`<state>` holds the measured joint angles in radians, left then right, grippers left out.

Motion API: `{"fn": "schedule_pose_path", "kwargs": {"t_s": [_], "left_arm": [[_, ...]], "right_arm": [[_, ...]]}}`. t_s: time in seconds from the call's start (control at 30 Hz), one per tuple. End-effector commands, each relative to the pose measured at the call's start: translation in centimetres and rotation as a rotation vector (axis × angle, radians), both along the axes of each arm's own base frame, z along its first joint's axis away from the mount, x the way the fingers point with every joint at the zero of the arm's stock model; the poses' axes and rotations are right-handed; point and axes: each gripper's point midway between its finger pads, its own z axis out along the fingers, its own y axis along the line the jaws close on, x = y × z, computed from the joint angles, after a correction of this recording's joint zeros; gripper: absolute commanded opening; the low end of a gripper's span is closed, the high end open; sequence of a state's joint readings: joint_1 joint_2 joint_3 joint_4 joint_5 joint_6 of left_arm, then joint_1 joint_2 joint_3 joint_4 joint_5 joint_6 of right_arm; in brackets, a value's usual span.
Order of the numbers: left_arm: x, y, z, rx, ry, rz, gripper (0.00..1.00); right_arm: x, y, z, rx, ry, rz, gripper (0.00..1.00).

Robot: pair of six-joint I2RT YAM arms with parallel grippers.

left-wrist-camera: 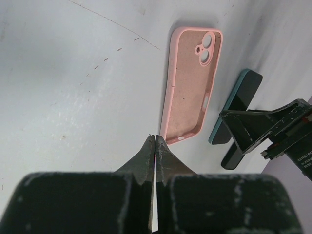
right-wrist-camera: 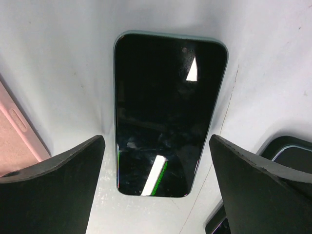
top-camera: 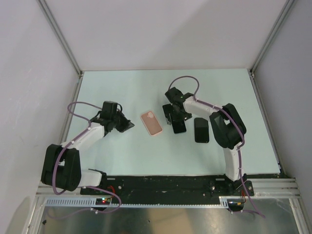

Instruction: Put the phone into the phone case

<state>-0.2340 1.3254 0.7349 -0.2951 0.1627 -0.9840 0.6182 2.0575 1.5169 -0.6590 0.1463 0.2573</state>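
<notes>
Spread wide, the right gripper (right-wrist-camera: 156, 141) is seen straddling the phone (right-wrist-camera: 168, 102), one finger beside each long edge, with nothing clamped; whether the tips touch it cannot be told. The phone is laid screen up on the table (right-wrist-camera: 58, 58), mid-frame in the right wrist view, with the pink phone case (left-wrist-camera: 189, 87) just beside it at lower left. The left gripper (left-wrist-camera: 155, 141) is pressed together on nothing, near the case's lower end.

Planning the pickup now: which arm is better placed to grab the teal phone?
Right. The right gripper hangs open, straddling the teal phone from above. The left gripper is shut and sits by the pink case, away from the phone.
</notes>
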Motion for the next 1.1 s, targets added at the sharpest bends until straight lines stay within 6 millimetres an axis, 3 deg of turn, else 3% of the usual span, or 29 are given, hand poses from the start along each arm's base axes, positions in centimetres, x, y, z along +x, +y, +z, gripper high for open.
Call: {"fn": "schedule_pose_path", "kwargs": {"t_s": [0.0,0.27,0.37,0.43,0.5,0.6,0.67,0.77,1.07], "left_arm": [[0.9,0.2,0.9,0.014,-0.054,-0.018,0.0],[1.0,0.1,0.8,0.011,-0.048,-0.017,0.0],[0.9,0.1,0.7,0.012,-0.043,-0.017,0.0],[0.8,0.2,0.5,0.015,-0.038,-0.014,0.0],[0.7,0.3,0.3,0.019,-0.035,-0.01,0.0],[0.6,0.5,-0.1,0.028,-0.025,-0.005,0.0],[0.6,0.6,-0.5,0.036,-0.015,0.001,0.0],[1.0,0.8,-1.0,0.051,-0.003,0.017,0.0],[2.7,0.7,-1.6,0.055,0.012,0.045,0.0]], "right_arm": [[1.8,0.2,0.8,0.015,-0.066,-0.008,0.95],[1.1,-0.4,-0.4,0.002,-0.052,-0.018,0.95],[0.7,-0.2,-1.0,0.005,-0.038,-0.015,0.9],[0.3,0.1,-1.4,0.003,-0.03,-0.009,0.83],[-0.1,0.2,-1.6,-0.005,-0.026,-0.004,0.7],[-0.2,0.3,-1.1,0.004,-0.024,-0.006,0.4],[-0.1,0.5,-0.2,0.021,-0.029,-0.007,0.28],[0.0,1.0,1.5,0.051,-0.034,0.003,0.2],[0.2,2.8,4.3,0.145,-0.009,0.037,0.13]]}}
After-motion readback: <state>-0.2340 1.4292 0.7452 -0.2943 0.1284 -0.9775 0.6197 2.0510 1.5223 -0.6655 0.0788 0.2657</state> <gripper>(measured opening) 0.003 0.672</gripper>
